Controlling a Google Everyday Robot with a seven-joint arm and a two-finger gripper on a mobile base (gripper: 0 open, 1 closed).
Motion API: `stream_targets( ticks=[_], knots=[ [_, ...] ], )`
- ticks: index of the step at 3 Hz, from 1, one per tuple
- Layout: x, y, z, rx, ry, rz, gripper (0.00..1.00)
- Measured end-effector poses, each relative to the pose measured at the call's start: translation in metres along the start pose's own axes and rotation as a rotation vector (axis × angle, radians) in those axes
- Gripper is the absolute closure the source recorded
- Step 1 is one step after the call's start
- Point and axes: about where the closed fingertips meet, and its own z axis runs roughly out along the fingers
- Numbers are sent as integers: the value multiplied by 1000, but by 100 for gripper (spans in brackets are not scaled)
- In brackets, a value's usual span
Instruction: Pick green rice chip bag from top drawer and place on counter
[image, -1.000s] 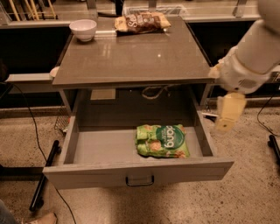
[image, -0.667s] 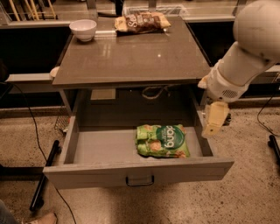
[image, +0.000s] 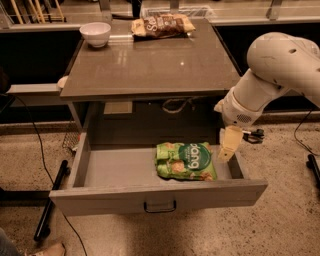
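The green rice chip bag (image: 185, 161) lies flat in the right half of the open top drawer (image: 120, 170), which is pulled out under the counter (image: 150, 65). The drawer's front panel carries a small dark handle (image: 160, 206). My gripper (image: 229, 145) hangs from the white arm (image: 272, 75) over the drawer's right side wall, just right of the bag and a little above it. It holds nothing that I can see.
A white bowl (image: 95, 34) stands at the counter's back left. A brown-and-tan snack bag (image: 162, 25) lies at the counter's back centre. Cables run on the speckled floor at left, beside a black stand leg (image: 50, 207).
The arm has swung left and down. The gripper has moved from outside the drawer's right side to over its right wall, closer to the green bag.
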Motion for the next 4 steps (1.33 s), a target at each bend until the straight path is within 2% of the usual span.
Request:
stream_targets(
  ticks=[1,2,3,4],
  knots=[
    [-14,-15,23,0,-25,-13,0],
    [-47,-37,63,18,-76,-52,0],
    [-62,-43,98,23,-102,-70,0],
    [-72,-39,125,10,-115,-79,0]
  ],
)
